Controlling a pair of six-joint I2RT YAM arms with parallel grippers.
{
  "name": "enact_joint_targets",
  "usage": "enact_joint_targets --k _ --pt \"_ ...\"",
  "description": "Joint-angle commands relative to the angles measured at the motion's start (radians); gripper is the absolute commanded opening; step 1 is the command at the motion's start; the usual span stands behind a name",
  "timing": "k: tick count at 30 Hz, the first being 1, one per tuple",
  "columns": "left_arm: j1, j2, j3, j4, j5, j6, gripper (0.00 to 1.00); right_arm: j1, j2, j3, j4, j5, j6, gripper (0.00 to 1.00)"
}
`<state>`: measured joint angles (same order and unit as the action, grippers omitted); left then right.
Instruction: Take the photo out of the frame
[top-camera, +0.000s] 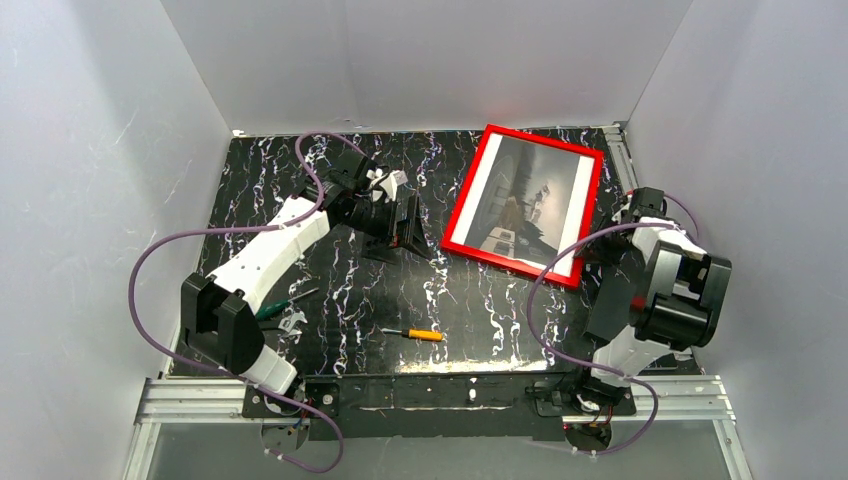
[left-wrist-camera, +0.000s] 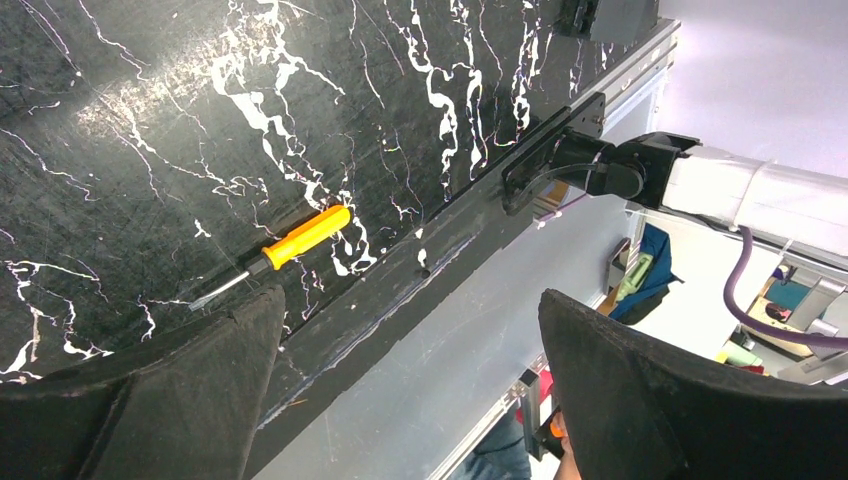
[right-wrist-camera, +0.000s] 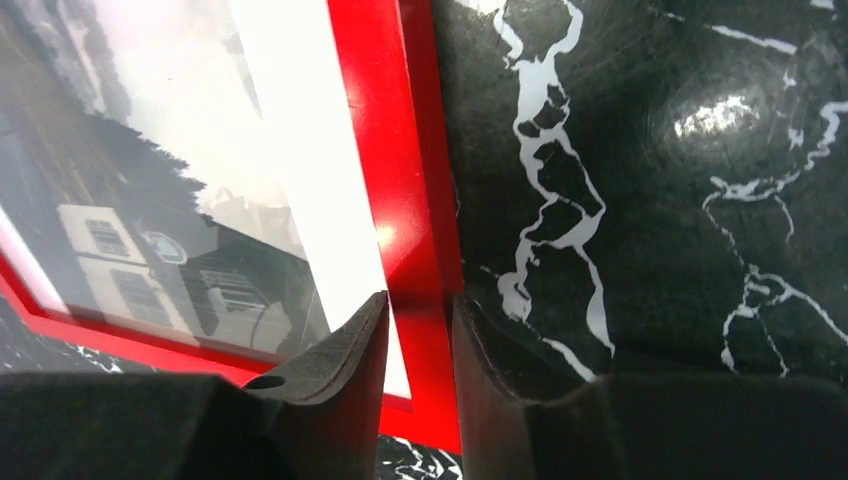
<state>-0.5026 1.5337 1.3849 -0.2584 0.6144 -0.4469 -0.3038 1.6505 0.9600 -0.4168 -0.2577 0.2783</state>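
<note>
Right gripper (right-wrist-camera: 420, 325) straddles the right rail of the frame (right-wrist-camera: 415, 200), jaws narrow (whether firmly clamped, I cannot tell). The photo (top-camera: 525, 200) lies inside the frame, face up. Pinch squarely, then lift slowly. Left gripper (top-camera: 405, 225), gaping, hangs left of the frame.

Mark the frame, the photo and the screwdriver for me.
frame (right-wrist-camera: 405, 200), right wrist view, on its red side rail.
photo (top-camera: 526, 204), top external view, on the dark middle of the print.
screwdriver (left-wrist-camera: 300, 240), left wrist view, on its orange handle.
</note>
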Motion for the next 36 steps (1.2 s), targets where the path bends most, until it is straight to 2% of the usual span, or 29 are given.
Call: enact_joint_targets --k 1,3,10,15,16,20,24,32,34,36 --pt "-0.012 -0.003 -0.011 -0.048 0.047 0.001 1.0 0.002 -0.097 -0.011 -0.01 -0.048 0.009 0.17" --pt "-0.023 -0.002 -0.017 -0.044 0.035 0.01 1.0 0.002 -0.118 -0.027 -0.005 -0.052 0.022 0.12" --pt "-0.13 0.035 -0.039 -0.044 -0.038 0.082 1.0 0.002 -0.232 -0.101 0.003 -0.032 0.038 0.03" --pt "-0.185 0.041 -0.043 -0.051 -0.068 0.105 1.0 0.002 -0.17 -0.092 0.004 -0.036 0.055 0.3" --pt "-0.188 0.036 -0.04 -0.053 -0.071 0.109 1.0 0.002 -0.148 -0.083 0.001 -0.03 0.052 0.33" --pt "-0.194 0.016 -0.042 -0.066 -0.106 0.132 1.0 0.002 -0.077 -0.065 -0.009 -0.001 0.025 0.42" --pt "-0.193 0.014 -0.032 -0.078 -0.102 0.135 1.0 0.002 -0.038 -0.063 0.0 -0.015 0.014 0.43" --pt "-0.193 0.011 -0.024 -0.074 -0.065 0.111 1.0 0.003 -0.031 -0.056 -0.008 -0.007 0.019 0.35" --pt "-0.194 0.009 -0.024 -0.07 -0.057 0.107 1.0 0.003 -0.03 -0.054 -0.011 -0.009 0.014 0.29" --pt "-0.193 0.005 -0.027 -0.065 -0.054 0.108 1.0 0.003 -0.031 -0.054 -0.013 -0.016 0.008 0.16"
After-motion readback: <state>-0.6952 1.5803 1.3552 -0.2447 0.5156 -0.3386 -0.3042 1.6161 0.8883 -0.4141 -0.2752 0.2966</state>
